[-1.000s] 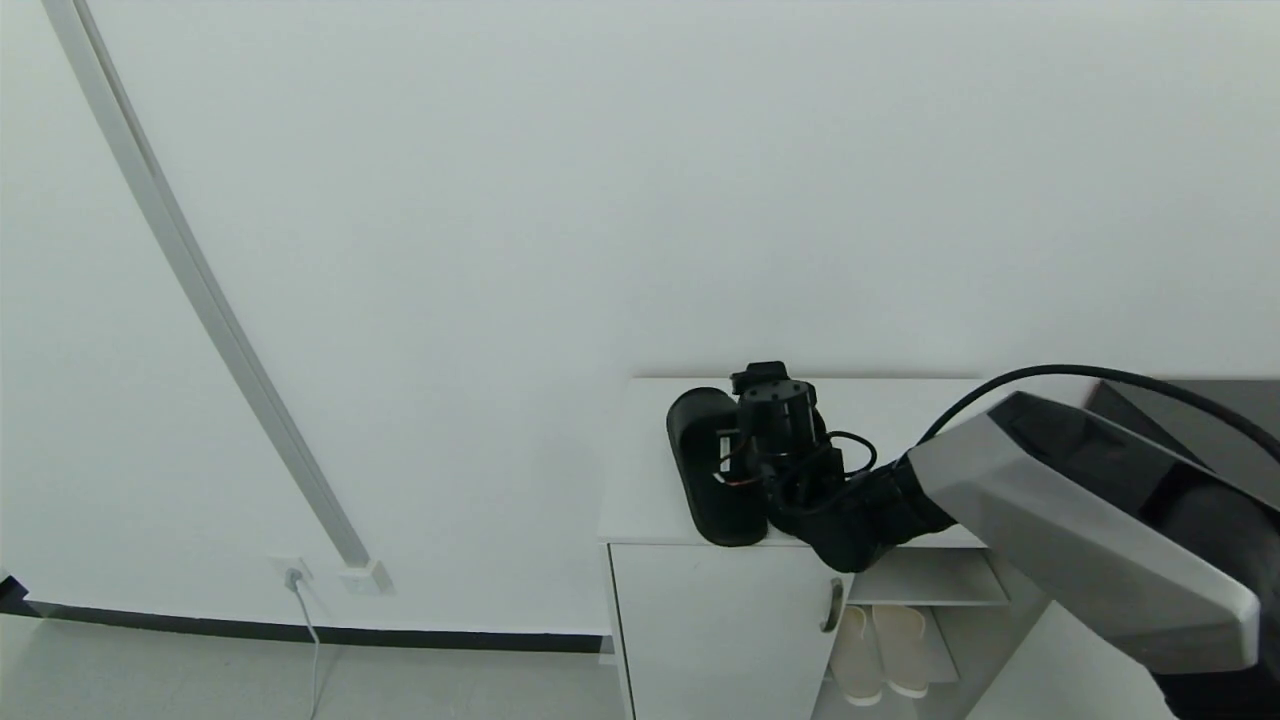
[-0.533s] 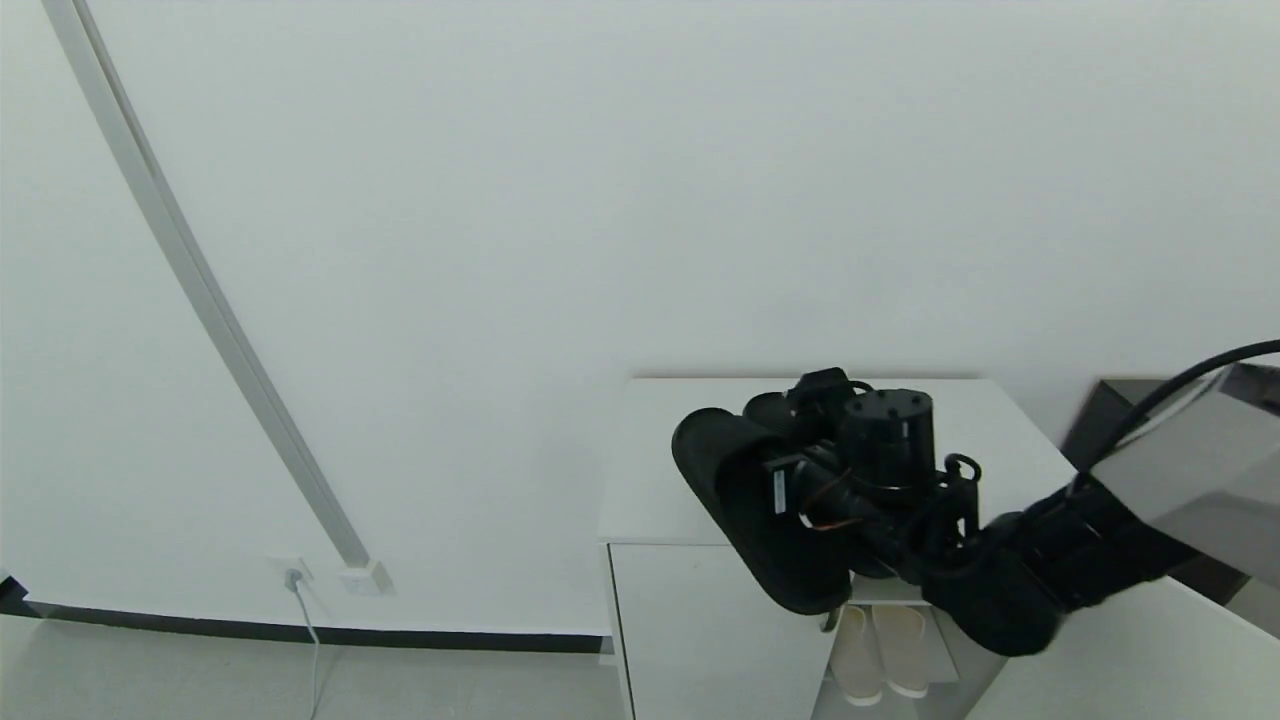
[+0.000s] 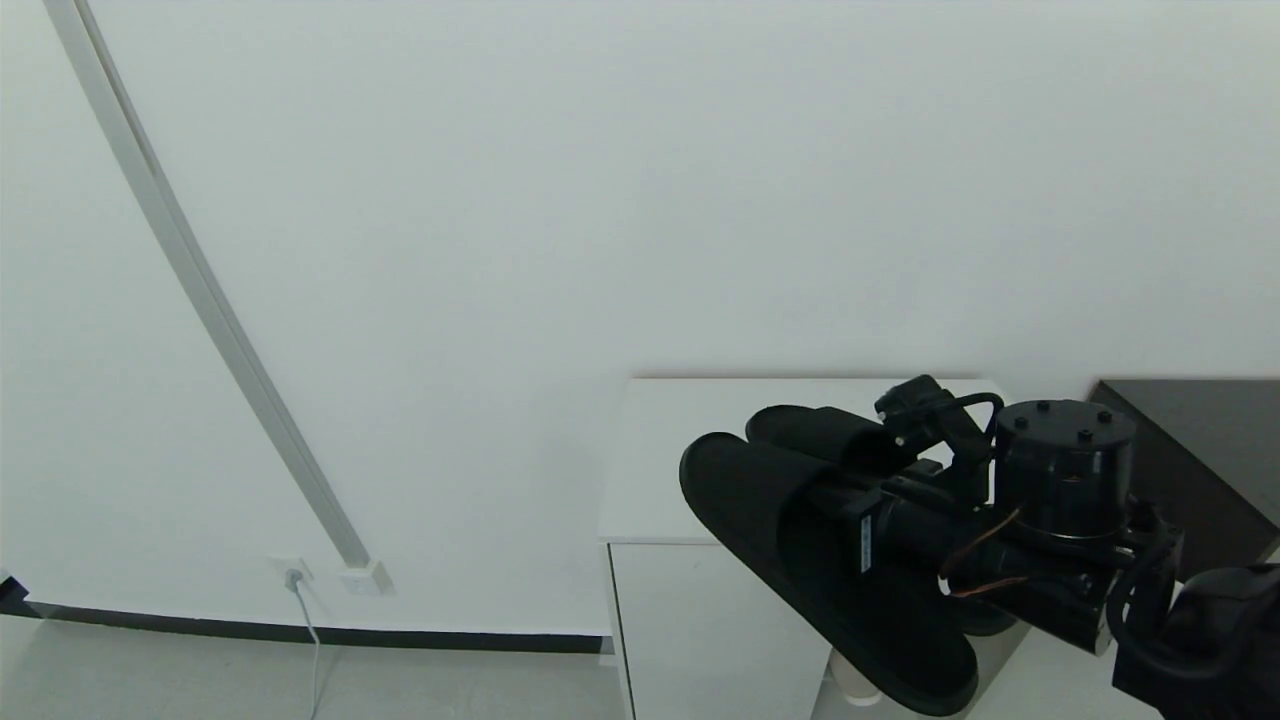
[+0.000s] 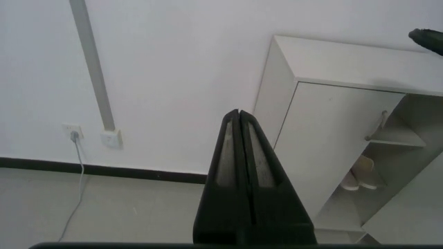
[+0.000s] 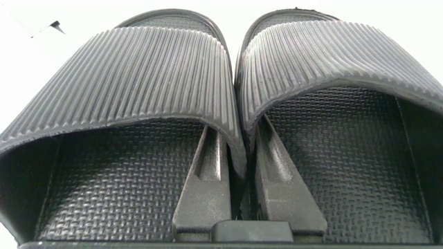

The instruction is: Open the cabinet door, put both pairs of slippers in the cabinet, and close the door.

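Black ribbed slippers (image 5: 138, 76) hang side by side from my right gripper (image 5: 239, 135): one finger (image 5: 204, 180) lies inside each shoe, and together they pinch the two inner walls between them. The pair is held in the air in front of the white cabinet (image 3: 660, 470), toes toward the wall. My left gripper (image 4: 239, 117) hangs lower, its fingers pressed flat together on nothing. Beyond it, the cabinet's right compartment stands open, with white slippers (image 4: 363, 174) on a low shelf.
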You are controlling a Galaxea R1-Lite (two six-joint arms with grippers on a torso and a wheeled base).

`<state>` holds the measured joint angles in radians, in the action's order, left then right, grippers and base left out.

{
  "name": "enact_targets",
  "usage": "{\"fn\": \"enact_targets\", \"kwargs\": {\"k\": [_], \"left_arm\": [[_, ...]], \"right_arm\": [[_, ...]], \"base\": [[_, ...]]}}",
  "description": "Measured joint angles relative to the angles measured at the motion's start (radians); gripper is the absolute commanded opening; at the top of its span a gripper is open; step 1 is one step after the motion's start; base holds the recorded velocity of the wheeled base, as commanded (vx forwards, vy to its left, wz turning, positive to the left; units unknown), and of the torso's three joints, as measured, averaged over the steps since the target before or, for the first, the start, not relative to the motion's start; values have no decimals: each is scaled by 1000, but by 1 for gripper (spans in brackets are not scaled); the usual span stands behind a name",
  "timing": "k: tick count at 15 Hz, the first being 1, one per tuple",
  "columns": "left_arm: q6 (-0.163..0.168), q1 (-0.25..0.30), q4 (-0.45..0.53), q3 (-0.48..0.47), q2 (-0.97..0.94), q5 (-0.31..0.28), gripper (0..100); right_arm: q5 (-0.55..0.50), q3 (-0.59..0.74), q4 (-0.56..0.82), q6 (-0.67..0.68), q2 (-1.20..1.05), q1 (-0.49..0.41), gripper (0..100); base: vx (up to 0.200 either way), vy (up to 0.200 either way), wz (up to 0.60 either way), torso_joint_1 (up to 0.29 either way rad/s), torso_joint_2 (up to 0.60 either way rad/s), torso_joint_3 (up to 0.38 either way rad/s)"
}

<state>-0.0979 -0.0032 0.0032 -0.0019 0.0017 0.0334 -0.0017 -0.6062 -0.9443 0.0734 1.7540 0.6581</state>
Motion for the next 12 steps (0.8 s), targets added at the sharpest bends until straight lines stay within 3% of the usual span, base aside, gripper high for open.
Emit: {"fn": "enact_targets", "kwargs": {"k": [3,11,12], "left_arm": [[-1,0,0,0,0,3,0],[-1,0,0,0,0,3,0],[-1,0,0,0,0,3,0]], "right_arm": [[0,5,0,-2,-14,3,0],[-3,11,1,-4,-17,3,0],[-3,11,-1,-4,-15,3,0]], "base": [[0,0,0,0,0,0],[-200,0,0,2,2,2],[0,0,0,0,0,0]]}}
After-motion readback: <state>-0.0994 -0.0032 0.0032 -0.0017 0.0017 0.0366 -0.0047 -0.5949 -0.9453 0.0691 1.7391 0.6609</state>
